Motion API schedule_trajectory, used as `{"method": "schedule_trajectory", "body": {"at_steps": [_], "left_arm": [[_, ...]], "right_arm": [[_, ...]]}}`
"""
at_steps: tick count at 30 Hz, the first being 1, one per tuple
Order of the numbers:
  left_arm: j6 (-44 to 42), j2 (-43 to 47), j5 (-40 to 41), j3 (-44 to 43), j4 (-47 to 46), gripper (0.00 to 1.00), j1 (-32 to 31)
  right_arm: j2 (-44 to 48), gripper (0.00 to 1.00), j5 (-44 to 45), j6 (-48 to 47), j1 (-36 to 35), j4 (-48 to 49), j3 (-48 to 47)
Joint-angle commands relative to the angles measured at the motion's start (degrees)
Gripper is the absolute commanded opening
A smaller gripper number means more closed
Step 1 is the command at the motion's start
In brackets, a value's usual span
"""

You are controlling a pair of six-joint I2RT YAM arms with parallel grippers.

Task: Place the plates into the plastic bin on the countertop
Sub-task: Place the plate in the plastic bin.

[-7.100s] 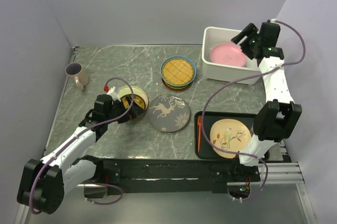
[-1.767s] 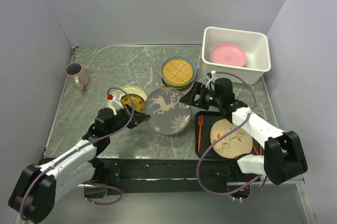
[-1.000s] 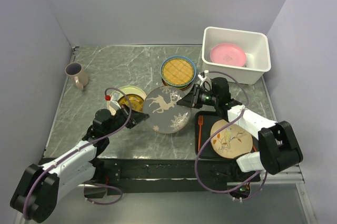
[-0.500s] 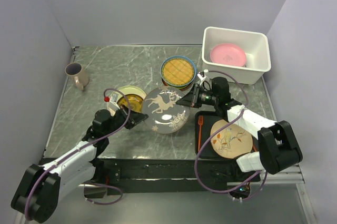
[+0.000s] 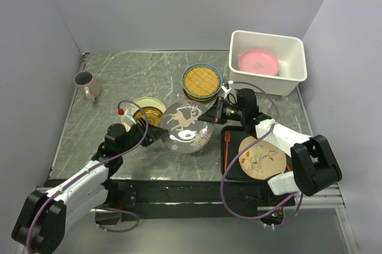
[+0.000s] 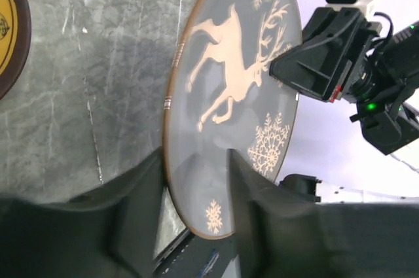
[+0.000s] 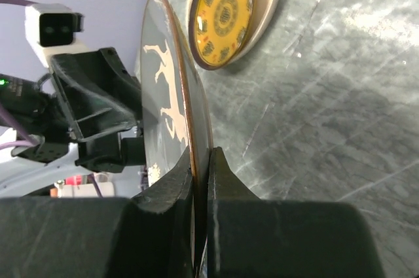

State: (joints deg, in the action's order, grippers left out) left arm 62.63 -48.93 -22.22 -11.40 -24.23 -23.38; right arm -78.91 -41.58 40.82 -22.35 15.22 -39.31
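Left wrist view, dark grey plate (image 6: 229,95) with pale deer, tilted, right gripper (image 7: 200,158) clamped on rim, left gripper (image 6: 193,163) parted

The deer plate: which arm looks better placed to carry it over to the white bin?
Right. The right gripper pinches the rim of the deer plate and is nearer the plastic bin; the left gripper stands open around the opposite edge.
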Motion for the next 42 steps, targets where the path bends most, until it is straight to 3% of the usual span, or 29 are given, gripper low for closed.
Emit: {"method": "schedule_trajectory", "body": {"at_steps": [1, 3, 5, 10, 20, 42], "left_arm": [[-1.8, 1.4, 1.2, -3.5, -5.0, 0.59, 0.4], [-2.4, 1.3, 1.5, -3.8, -4.2, 0.70, 0.4], [-2.9, 1.1, 2.3, -4.2, -3.0, 0.88, 0.4], [-5.3, 1.7, 5.2, -6.0, 3.5, 0.98, 0.4], [-9.2, 5.5, 19.2, -11.4, 22.5, 0.99, 0.4], [-9.8, 6.1, 23.7, -12.2, 27.3, 0.99, 0.4]], "right_arm": [[0.2, 0.00, 0.4, -1.4, -0.7, 0.9, -1.0], [0.3, 0.00, 0.3, -1.3, -0.7, 1.0, -0.9], [0.5, 0.00, 0.3, -1.0, -0.6, 1.3, -0.9], [0.8, 0.00, 0.4, -0.9, -0.6, 1.1, -0.9], [0.6, 0.00, 0.4, -0.4, -0.6, 1.7, -0.9], [5.3, 0.00, 6.5, -3.7, 0.3, -6.7, -5.6]]}}
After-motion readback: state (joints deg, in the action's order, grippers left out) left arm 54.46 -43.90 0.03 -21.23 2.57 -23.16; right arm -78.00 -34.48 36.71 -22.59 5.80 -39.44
